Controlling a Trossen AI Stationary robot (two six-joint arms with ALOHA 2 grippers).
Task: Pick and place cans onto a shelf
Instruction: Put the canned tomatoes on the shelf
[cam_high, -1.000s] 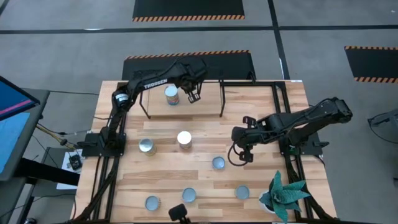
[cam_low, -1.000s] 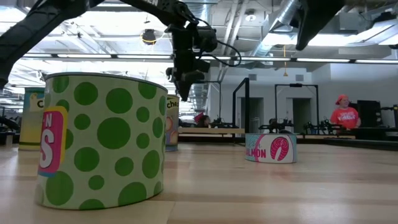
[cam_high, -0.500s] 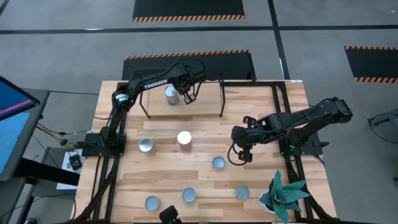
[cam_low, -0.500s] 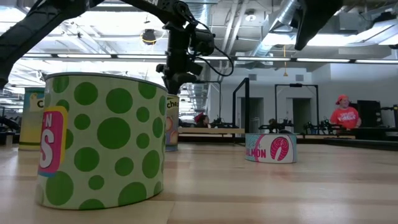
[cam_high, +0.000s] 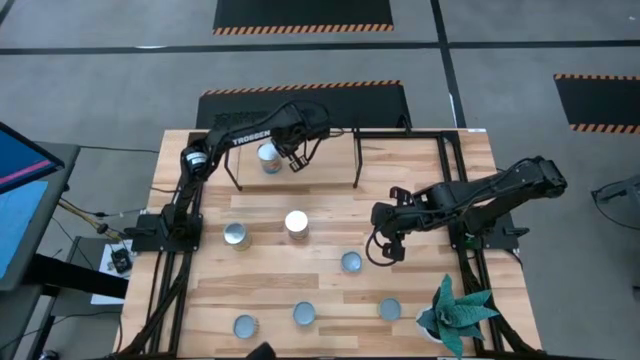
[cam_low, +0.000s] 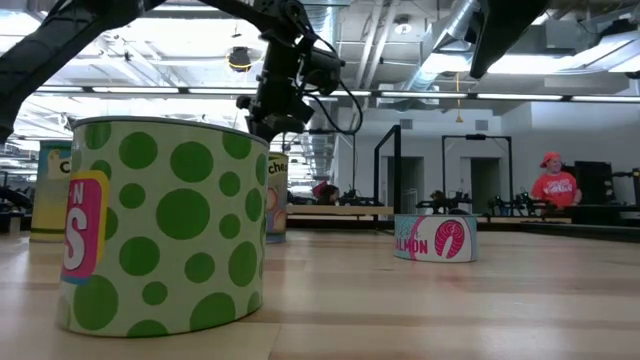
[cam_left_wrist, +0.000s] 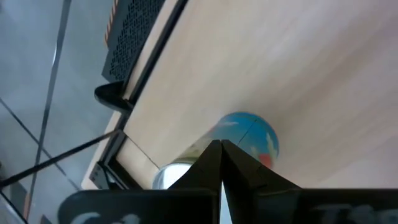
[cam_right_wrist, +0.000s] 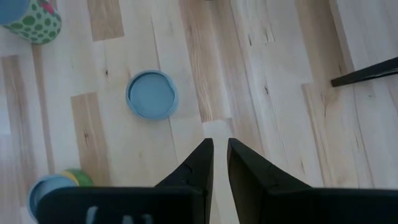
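One can (cam_high: 267, 156) with a blue-grey top stands on the light-wood shelf (cam_high: 325, 170) at the table's far side. My left gripper (cam_high: 291, 158) is shut, right beside that can on its right. In the left wrist view its tips (cam_left_wrist: 221, 146) sit at the can (cam_left_wrist: 252, 134). Several more cans stand on the tabletop, among them one (cam_high: 296, 223) mid-table and one (cam_high: 351, 262) near my right gripper (cam_high: 386, 250). My right gripper hangs over the table right of centre, its fingers (cam_right_wrist: 205, 155) a narrow gap apart and holding nothing. My left gripper has its shut fingertips at the can's right side (cam_left_wrist: 233, 146), coming from the table's right and slanting down. The can stands upright on the shelf. The tips themselves hide the exact spot of touch.
Other cans stand at the left (cam_high: 236, 235) and along the near edge (cam_high: 245, 326), (cam_high: 304, 314), (cam_high: 389, 310). A green spiky plant (cam_high: 455, 312) is at the near right corner. A green-dotted can (cam_low: 160, 225) fills the low view's left. A person in red (cam_low: 553, 185) stands far behind.
My left gripper has moved toward the table's left edge along the shelf, fingers shut, up to the can. The can has slid a little to the left on the shelf and stays upright.
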